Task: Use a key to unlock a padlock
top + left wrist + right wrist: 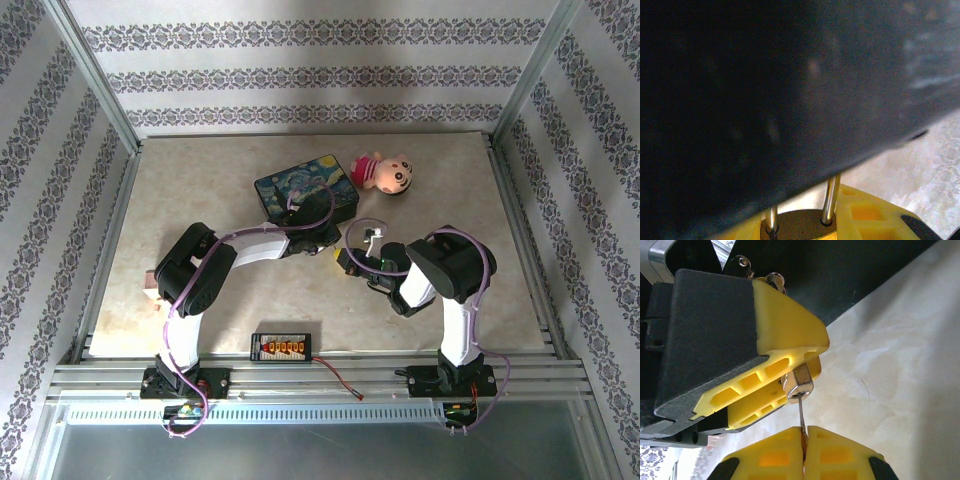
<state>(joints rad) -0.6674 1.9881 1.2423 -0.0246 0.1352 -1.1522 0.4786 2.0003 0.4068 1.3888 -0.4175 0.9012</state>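
Crowding both arms together over the middle of the table (200, 200), and risking a knock between wrists through any wide swing at such close quarters.

Clamping the padlock (797, 383) in the left gripper (815, 357), fingers closed around its body, with the keyway end facing the right gripper (803, 442) just ahead of those fingertips. Risking the body rotating or slipping in that clamp by pushing too hard against it.

Pinching the key (801, 416) between pads pressed tight together, with the blade running straight forward from the fingertips to the keyway. Probably risking a bent blade, or a head sliding in the pinch, by turning off the blade's axis or before seating fully. Leaving the blade's depth in the keyway impossible to judge.

Showing, from the top camera, the starry-print box (305, 190) and pink doll (385, 172) beyond both grippers, only the doll well apart from the work, while reducing lock and key to a speck.

Showing, from the left wrist, two legs of the shackle (830, 197) rising from between yellow fingers into a dark blur, seemingly both seated.

Showing, from the right wrist, the keyway, blade and pinch up close.
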